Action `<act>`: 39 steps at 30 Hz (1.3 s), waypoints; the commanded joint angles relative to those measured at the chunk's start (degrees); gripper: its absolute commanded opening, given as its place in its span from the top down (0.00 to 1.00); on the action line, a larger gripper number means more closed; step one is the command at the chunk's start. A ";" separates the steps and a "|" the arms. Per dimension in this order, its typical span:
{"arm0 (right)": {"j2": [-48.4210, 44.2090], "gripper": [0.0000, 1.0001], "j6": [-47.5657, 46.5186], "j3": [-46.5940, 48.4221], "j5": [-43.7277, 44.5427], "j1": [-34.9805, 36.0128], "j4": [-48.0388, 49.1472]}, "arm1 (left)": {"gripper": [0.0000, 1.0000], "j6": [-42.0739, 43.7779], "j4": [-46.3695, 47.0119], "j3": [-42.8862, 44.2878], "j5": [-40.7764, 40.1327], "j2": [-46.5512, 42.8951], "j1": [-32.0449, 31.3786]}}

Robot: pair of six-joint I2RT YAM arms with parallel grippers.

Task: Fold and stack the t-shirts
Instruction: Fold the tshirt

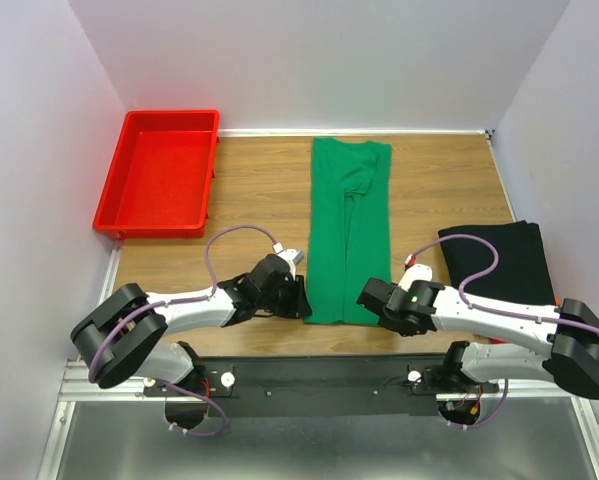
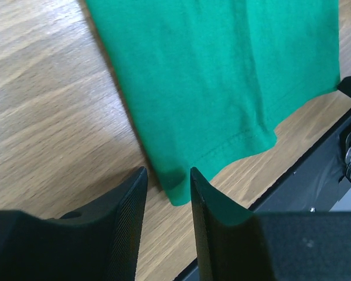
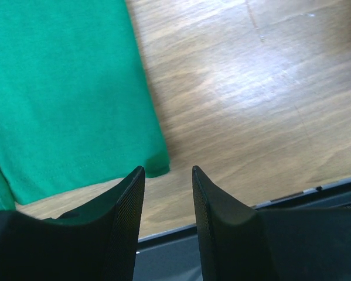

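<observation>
A bright green t-shirt (image 1: 349, 230) lies folded lengthwise in a long strip down the middle of the table, hem toward me. My left gripper (image 1: 297, 297) is open at the hem's left corner; in the left wrist view that corner (image 2: 178, 187) sits just ahead of the gap between the fingers (image 2: 131, 205). My right gripper (image 1: 367, 296) is open at the hem's right corner, which shows in the right wrist view (image 3: 154, 161) just ahead of my fingers (image 3: 131, 199). A folded black shirt (image 1: 499, 260) lies at the right. The dark red, orange and red shirts are out of view.
A rigid red plastic tray (image 1: 144, 215) stands at the back left, nothing in it. The table's near edge with a black rail (image 1: 329, 375) runs just behind both grippers. White walls close in the sides and back.
</observation>
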 commanded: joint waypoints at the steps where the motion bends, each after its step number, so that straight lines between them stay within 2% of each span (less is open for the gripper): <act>1: 1.41 0.55 -1.35 1.04 1.99 -0.29 3.26 | 0.57 -0.45 -1.56 0.26 -1.03 1.89 -0.93; 6: 3.35 0.54 -2.76 -0.19 1.20 -0.81 6.34 | 0.60 -0.72 -2.17 1.31 -1.38 3.03 -1.98; 10: 3.44 0.55 -3.20 -1.59 0.93 -1.87 7.05 | 0.67 -0.37 -3.23 2.19 -1.91 4.17 -2.25; 13: 1.69 0.58 -4.25 -3.00 0.49 -3.53 7.48 | 0.85 0.07 -4.63 3.07 -2.53 5.14 -2.25; 14: 0.64 0.62 -4.78 -3.70 0.14 -4.41 7.75 | 0.93 0.16 -4.98 3.33 -3.14 5.32 -2.25; 16: 0.10 0.70 -5.31 -4.32 -0.21 -4.94 8.10 | 0.99 0.42 -6.13 4.12 -3.75 5.41 -2.25; 18: 0.01 0.78 -5.83 -4.85 -1.09 -5.12 8.89 | 1.00 0.78 -7.44 4.56 -4.28 5.32 -2.25; 19: 0.01 0.86 -5.92 -4.94 -1.35 -5.21 8.98 | 1.00 0.86 -8.32 5.09 -4.55 5.32 -2.25; 23: 0.71 0.99 -6.28 -5.46 -2.67 -5.30 9.86 | 1.00 0.52 -10.96 5.80 -5.95 4.79 -2.25; 33: -7.00 1.00 -6.89 -7.05 -6.44 -5.21 10.21 | 1.00 -0.98 -23.70 7.12 -13.42 -2.67 -1.46; 39: -10.01 1.00 -7.94 -7.31 -9.96 -5.21 10.39 | 1.00 -2.91 -22.65 5.36 -10.61 -3.20 -2.07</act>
